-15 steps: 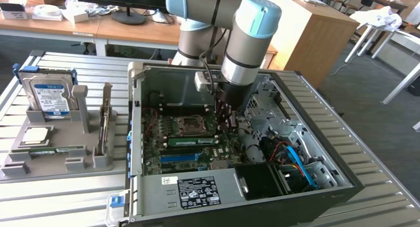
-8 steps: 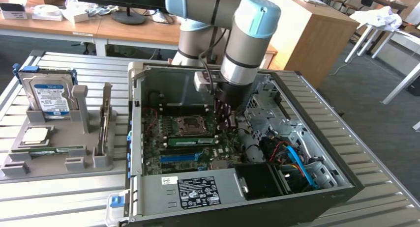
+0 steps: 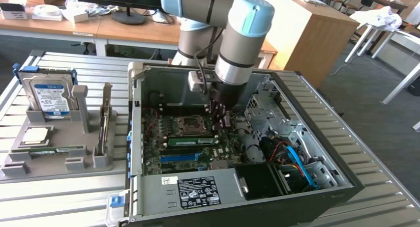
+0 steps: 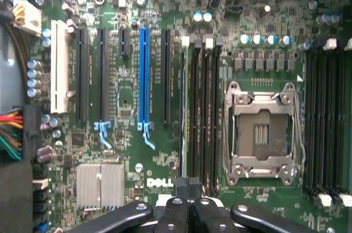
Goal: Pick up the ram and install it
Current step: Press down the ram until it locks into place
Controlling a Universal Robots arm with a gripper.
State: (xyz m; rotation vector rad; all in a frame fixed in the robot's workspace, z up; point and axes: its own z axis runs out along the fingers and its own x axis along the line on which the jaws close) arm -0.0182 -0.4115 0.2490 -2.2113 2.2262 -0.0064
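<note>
Desk (image 3: 59, 197) of grey slats: what is carried on it?
An open computer case (image 3: 135, 114) is laid on its side there. A grey holder (image 3: 46, 163) is set just beside it, on the exterior view's left.

Where is the arm (image 3: 243, 35) seen?
It is reached down into the case, over the motherboard (image 4: 126, 95).

What is kept in the holder?
A hard drive (image 3: 49, 97) is stood upright at its back. A second green stick (image 3: 62, 150) is laid flat near its front.

Where is the ram (image 3: 192, 140) found?
It is stood on edge in a memory slot, just beside the empty CPU socket (image 4: 261, 128). In the wrist view it is seen edge-on (image 4: 182, 112) as a thin line.

How are the fingers (image 4: 177, 211) held?
They are pressed fully together, and nothing is gripped between them. They are placed at one end of the ram; whether it is touched cannot be told.
</note>
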